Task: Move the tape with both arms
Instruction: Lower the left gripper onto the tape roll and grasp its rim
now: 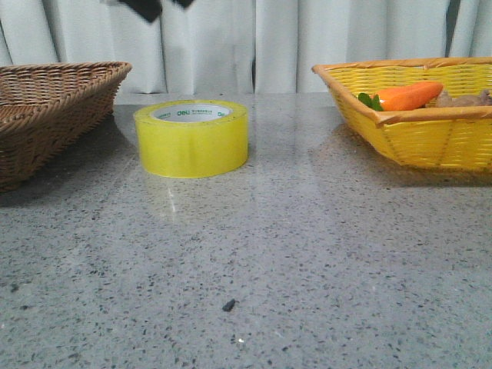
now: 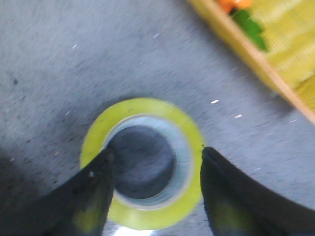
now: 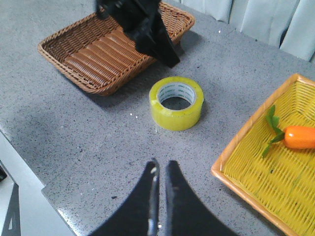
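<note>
The yellow-green tape roll (image 1: 192, 138) lies flat on the grey table, white core with green lettering facing up. It also shows in the right wrist view (image 3: 176, 103) and in the left wrist view (image 2: 147, 106). My left gripper (image 2: 156, 151) is open and hangs above the roll, one finger over the core hole and one outside the rim, not touching. Its tips show at the top of the front view (image 1: 156, 8) and in the right wrist view (image 3: 153, 37). My right gripper (image 3: 161, 164) is shut and empty, above bare table nearer the front edge.
A brown wicker basket (image 1: 46, 115) stands at the left. A yellow basket (image 1: 430, 131) at the right holds an orange carrot (image 1: 407, 96) with green leaves. White curtains hang behind the table. The table's edge (image 3: 29, 162) shows in the right wrist view.
</note>
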You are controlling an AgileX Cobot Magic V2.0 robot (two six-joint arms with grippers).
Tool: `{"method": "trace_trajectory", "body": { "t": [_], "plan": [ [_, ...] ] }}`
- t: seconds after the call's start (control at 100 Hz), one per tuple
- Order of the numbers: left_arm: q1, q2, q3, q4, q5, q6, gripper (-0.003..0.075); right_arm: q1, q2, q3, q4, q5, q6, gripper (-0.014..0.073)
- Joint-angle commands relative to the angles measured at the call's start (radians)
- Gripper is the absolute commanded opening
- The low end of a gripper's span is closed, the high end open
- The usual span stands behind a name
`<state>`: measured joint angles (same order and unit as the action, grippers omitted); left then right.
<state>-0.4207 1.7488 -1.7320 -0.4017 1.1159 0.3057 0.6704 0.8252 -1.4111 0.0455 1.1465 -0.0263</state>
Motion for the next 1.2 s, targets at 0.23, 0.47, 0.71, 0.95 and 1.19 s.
{"method": "trace_trajectory", "body": {
  "t": [0.23,0.47,0.71,0.95,1.19],
  "plan": [
    [-0.01,0.034,-0.038,0.036,-0.012,-0.022,0.0462,-0.003,-0.009,-0.005,-0.012,-0.113,0.001,-0.0056],
    [-0.011,0.097,-0.029,0.036,0.009,-0.022,0.0462,-0.003,-0.009,-0.003,-0.019,-0.119,0.001,-0.0056],
    [-0.011,0.146,-0.027,0.027,0.011,-0.022,0.046,-0.003,-0.009,-0.003,-0.022,-0.119,0.001,-0.0056],
    [-0.011,0.161,-0.027,0.031,0.008,-0.022,0.0287,-0.003,-0.009,-0.003,-0.024,-0.119,0.001,-0.0056],
    [-0.01,0.156,-0.034,0.02,0.012,-0.02,-0.0021,-0.003,-0.009,-0.003,-0.024,-0.119,0.001,-0.0056]
  ]
}}
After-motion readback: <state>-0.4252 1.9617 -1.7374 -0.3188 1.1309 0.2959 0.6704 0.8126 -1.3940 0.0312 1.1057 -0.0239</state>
